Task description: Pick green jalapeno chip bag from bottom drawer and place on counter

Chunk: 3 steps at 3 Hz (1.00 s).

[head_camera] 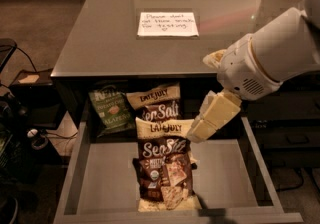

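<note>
The green jalapeno chip bag point(111, 110) lies at the back left of the open bottom drawer point(102, 178), partly under the counter's edge. Two cream-and-brown Late July Sea Salt bags lie beside it, one at the back point(156, 105) and one in the middle point(164, 164). My gripper point(197, 134) hangs from the white arm point(270, 58) over the drawer's middle right, its cream fingers pointing down-left next to the front bag's top edge. It holds nothing that I can see. The counter point(100, 38) is above the drawer.
A white handwritten note point(168, 23) lies on the counter. Dark cables and equipment point(20, 133) sit on the floor to the left of the drawer. The drawer's low side walls point(257, 158) run along both sides.
</note>
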{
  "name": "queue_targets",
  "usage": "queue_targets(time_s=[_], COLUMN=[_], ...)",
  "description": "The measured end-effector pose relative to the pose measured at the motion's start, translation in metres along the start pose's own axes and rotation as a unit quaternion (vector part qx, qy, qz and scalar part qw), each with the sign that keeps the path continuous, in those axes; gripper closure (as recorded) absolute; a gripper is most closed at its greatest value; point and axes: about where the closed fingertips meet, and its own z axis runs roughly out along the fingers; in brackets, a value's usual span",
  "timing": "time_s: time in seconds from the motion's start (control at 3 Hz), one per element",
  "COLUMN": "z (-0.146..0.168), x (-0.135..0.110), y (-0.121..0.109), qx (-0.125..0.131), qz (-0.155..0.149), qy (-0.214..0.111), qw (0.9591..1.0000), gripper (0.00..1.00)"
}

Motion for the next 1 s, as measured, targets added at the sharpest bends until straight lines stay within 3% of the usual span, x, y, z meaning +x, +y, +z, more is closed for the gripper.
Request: queue_targets(time_s=[0.33,1.0], z=[0.005,0.088], x=[-0.003,-0.029], y=[0.005,0.033], qx=[-0.001,0.004], qz=[-0.014,-0.086], qy=[-0.002,-0.008], qw=[0.9999,0.9963], gripper=[0.0,0.0])
